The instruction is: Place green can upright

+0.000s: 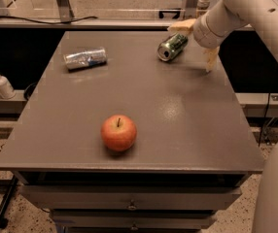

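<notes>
The green can (172, 47) lies on its side at the far right of the grey table (187, 110), its silver top facing the front left. My gripper (196, 42) is open just to the right of the can. One pale finger (182, 25) is above the can's far end and the other finger (210, 59) hangs down to its right near the table edge. Neither finger grips the can.
A silver can with blue markings (85, 58) lies on its side at the far left. A red apple (118, 132) sits near the front middle. A white pump bottle (1, 83) stands on a ledge left of the table. My arm (255, 13) spans the upper right.
</notes>
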You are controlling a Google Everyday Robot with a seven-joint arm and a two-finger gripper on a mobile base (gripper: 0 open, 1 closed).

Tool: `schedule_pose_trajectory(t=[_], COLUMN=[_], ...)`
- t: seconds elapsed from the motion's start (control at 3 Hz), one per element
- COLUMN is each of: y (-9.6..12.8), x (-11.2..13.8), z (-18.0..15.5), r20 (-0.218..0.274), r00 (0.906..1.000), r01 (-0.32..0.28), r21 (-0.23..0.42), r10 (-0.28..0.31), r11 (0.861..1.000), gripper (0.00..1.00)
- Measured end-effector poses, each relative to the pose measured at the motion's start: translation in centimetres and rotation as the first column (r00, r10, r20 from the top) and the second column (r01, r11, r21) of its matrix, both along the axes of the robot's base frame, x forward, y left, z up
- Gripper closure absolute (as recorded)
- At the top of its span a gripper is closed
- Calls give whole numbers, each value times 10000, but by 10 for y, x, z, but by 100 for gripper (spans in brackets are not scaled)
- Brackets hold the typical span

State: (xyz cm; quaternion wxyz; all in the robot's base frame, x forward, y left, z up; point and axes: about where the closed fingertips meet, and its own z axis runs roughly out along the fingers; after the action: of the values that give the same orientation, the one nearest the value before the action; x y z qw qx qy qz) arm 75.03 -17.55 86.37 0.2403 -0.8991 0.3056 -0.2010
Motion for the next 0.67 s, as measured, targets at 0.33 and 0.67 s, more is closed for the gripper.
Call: schedule_pose_trajectory(t=[0.33,0.67], y=[7,36], x=[7,26], z=[5,17], r20=[118,504], r00=[9997,9971], r01=[-203,-572], r21=[-117,130], r10=[204,565], r11=[9997,9983], gripper=[0,0])
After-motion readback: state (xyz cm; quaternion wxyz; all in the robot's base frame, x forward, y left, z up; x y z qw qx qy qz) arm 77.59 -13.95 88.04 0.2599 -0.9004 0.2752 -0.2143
